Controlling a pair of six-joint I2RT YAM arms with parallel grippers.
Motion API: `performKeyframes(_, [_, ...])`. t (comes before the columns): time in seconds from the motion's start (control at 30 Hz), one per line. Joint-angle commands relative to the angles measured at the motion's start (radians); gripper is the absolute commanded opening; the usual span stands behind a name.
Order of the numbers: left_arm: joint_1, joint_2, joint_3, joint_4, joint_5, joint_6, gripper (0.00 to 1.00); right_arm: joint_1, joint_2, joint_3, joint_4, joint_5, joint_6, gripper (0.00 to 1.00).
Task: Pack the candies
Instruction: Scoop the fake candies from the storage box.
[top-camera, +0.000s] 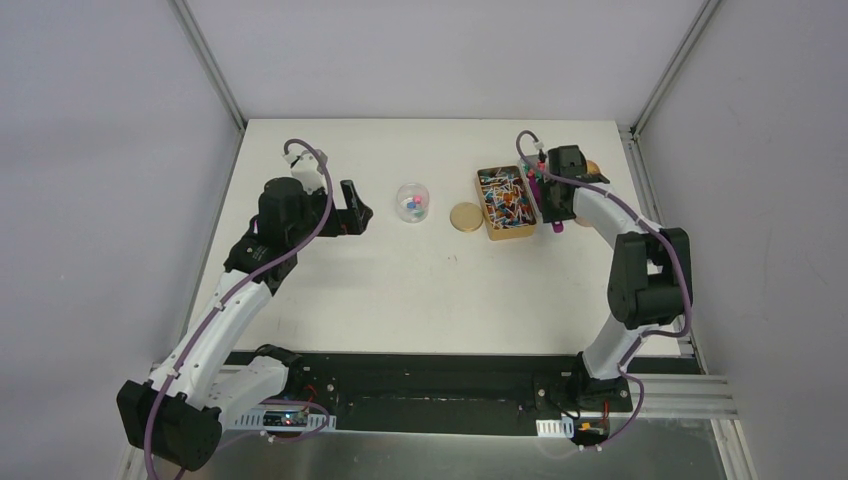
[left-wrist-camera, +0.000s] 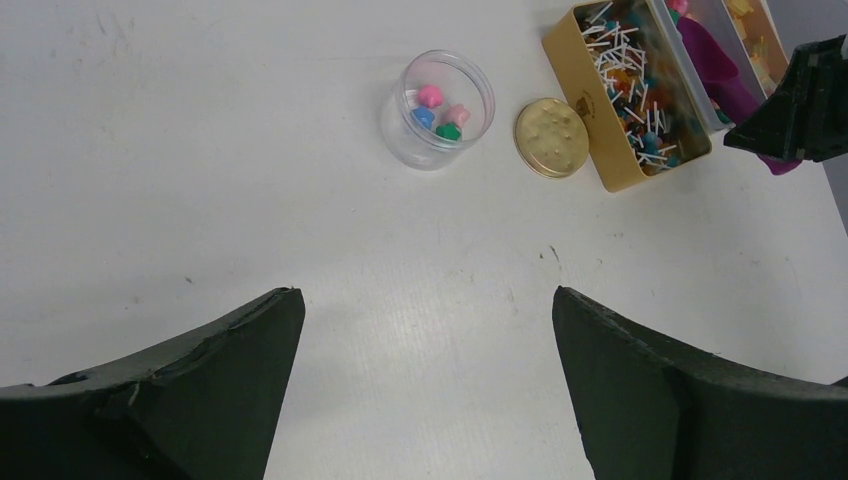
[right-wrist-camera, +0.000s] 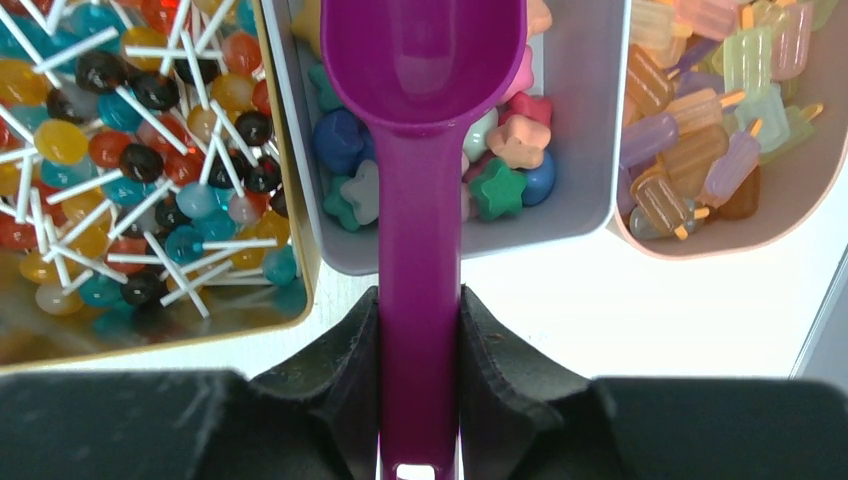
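Observation:
A few candies (left-wrist-camera: 440, 112), pink, blue and green, lie in a small clear jar (top-camera: 412, 203) at the table's middle. More candies (right-wrist-camera: 498, 186), star-shaped in mixed colours, fill a grey bin (right-wrist-camera: 585, 215) at the right. My right gripper (right-wrist-camera: 420, 300) is shut on the handle of the purple scoop (right-wrist-camera: 420, 200). The scoop's bowl hangs over that bin and looks empty. My left gripper (left-wrist-camera: 428, 300) stands open over bare table, left of the jar (left-wrist-camera: 437, 110), with nothing between its fingers. From above, the right gripper (top-camera: 553, 195) sits beside the gold tin.
A gold tin (top-camera: 505, 203) of lollipops stands left of the grey bin. Its round gold lid (top-camera: 466, 217) lies flat between tin and jar. A pale tray of popsicle-shaped sweets (right-wrist-camera: 720, 130) sits right of the bin. Walls enclose the table on three sides.

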Motion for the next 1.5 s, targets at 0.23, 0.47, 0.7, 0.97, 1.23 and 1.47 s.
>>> performKeyframes(0.23, [-0.008, -0.036, -0.009, 0.021, -0.019, 0.008, 0.99, -0.013, -0.102, -0.125, 0.021, -0.032, 0.037, 0.0])
performKeyframes(0.47, [-0.008, -0.039, -0.008, 0.021, -0.022, 0.006, 0.99, -0.016, -0.144, -0.179, 0.063, -0.016, 0.047, 0.0])
performKeyframes(0.7, [-0.008, -0.041, -0.009, 0.02, -0.026, 0.005, 0.99, -0.029, -0.183, -0.208, 0.159, -0.018, 0.032, 0.0])
performKeyframes(0.97, [-0.008, -0.046, -0.008, 0.02, -0.032, 0.004, 0.99, -0.035, -0.252, -0.262, 0.245, -0.039, 0.002, 0.0])
performKeyframes(1.23, [-0.009, -0.055, -0.008, 0.02, -0.047, 0.003, 0.99, -0.035, -0.316, -0.245, 0.232, -0.046, -0.017, 0.0])
performKeyframes(1.47, [-0.008, -0.078, -0.008, 0.02, -0.08, 0.006, 0.99, -0.033, -0.367, -0.191, 0.173, -0.06, -0.052, 0.0])
